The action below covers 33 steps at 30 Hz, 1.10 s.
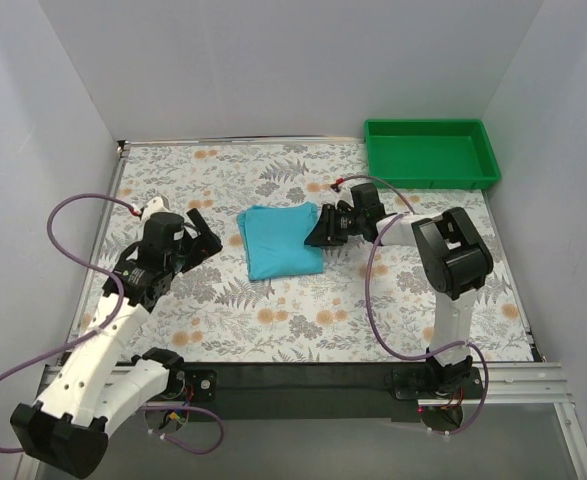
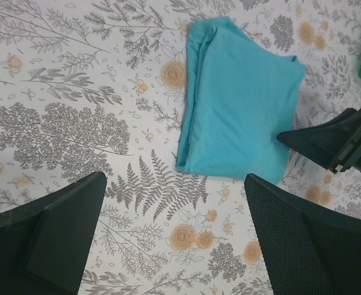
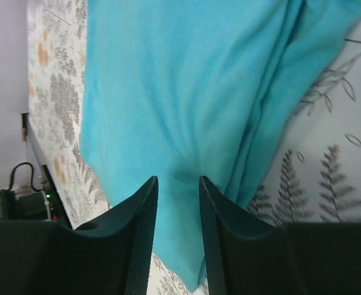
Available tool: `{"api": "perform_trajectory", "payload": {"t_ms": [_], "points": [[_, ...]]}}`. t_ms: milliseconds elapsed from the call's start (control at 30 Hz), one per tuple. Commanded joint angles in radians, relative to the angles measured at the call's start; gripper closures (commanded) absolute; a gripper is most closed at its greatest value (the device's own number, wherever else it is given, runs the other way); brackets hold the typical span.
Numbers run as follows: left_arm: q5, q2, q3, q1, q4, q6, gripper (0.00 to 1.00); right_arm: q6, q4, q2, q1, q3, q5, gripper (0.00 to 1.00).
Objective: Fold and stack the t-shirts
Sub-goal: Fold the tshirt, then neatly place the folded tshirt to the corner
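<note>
One shirt is all I can see to work on, and it lies near the middle of the table as a compact blue rectangle, doubled over itself with its layered edge facing my left side. My left claw hangs well to the left of it with the fingers spread wide and nothing between them but flowered tabletop. I judge that stance to be a stand-off, clear enough of the cloth not to drag a corner out of the fold. My right claw sits at the opposite edge, tips low over the cloth and only a narrow slot apart. Creases in the fabric run toward that slot, so a pinch of the top layer may be caught there, but I cannot tell whether it is gripped or merely lies beneath the tips. Coming in from the side like this makes sense for pressing or tugging the edge square without disturbing the stack of layers. The fold itself looks nearly finished to me. The green tray stands apart in the far right corner, touching nothing.
</note>
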Motion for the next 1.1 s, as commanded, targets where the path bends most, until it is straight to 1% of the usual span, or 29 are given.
{"api": "perform_trajectory", "payload": {"t_ms": [0, 33, 100, 133, 167, 233, 300, 467, 633, 733, 833, 867, 933, 967, 1000, 1067], "points": [[-0.084, -0.078, 0.072, 0.004, -0.109, 0.042, 0.12, -0.084, -0.171, -0.13, -0.003, -0.036, 0.128, 0.63], [-0.092, -0.086, 0.081, -0.004, -0.125, 0.039, 0.12, -0.095, -0.196, -0.158, -0.002, -0.042, 0.178, 0.62], [-0.109, -0.105, 0.089, -0.015, -0.151, 0.034, 0.12, -0.104, -0.272, -0.228, 0.0, -0.05, 0.223, 0.57], [-0.11, -0.112, 0.087, -0.028, -0.162, 0.034, 0.12, -0.106, -0.292, -0.245, 0.007, -0.049, 0.278, 0.56], [-0.109, -0.12, 0.083, -0.035, -0.165, 0.034, 0.12, -0.11, -0.335, -0.26, 0.012, -0.046, 0.302, 0.53], [-0.107, -0.141, 0.073, -0.057, -0.171, 0.031, 0.12, -0.116, -0.415, -0.278, 0.032, -0.024, 0.364, 0.52], [-0.106, -0.154, 0.07, -0.071, -0.179, 0.024, 0.12, -0.12, -0.468, -0.261, 0.05, -0.001, 0.378, 0.51], [-0.104, -0.155, 0.08, -0.117, -0.199, 0.017, 0.12, -0.095, -0.513, -0.216, 0.079, 0.076, 0.424, 0.51], [-0.1, -0.168, 0.086, -0.148, -0.213, 0.011, 0.12, -0.072, -0.55, -0.135, 0.11, 0.142, 0.451, 0.52], [-0.101, -0.169, 0.09, -0.162, -0.222, 0.014, 0.12, -0.07, -0.562, -0.094, 0.129, 0.168, 0.455, 0.57], [-0.104, -0.171, 0.092, -0.171, -0.216, 0.016, 0.13, -0.075, -0.598, -0.074, 0.135, 0.169, 0.484, 0.69], [-0.1, -0.174, 0.092, -0.173, -0.21, 0.017, 0.13, -0.086, -0.611, -0.074, 0.135, 0.168, 0.503, 0.77], [-0.095, -0.178, 0.092, -0.176, -0.2, 0.019, 0.13, -0.11, -0.67, -0.081, 0.127, 0.162, 0.574, 0.88], [-0.089, -0.181, 0.089, -0.177, -0.197, 0.025, 0.13, -0.138, -0.689, -0.096, 0.119, 0.159, 0.594, 0.96], [-0.087, -0.186, 0.089, -0.177, -0.188, 0.028, 0.14, -0.155, -0.725, -0.107, 0.097, 0.14, 0.615, 0.99], [-0.09, -0.197, 0.086, -0.18, -0.18, 0.036, 0.14, -0.211, -0.755, -0.15, 0.064, 0.117, 0.701, 0.99]]}}
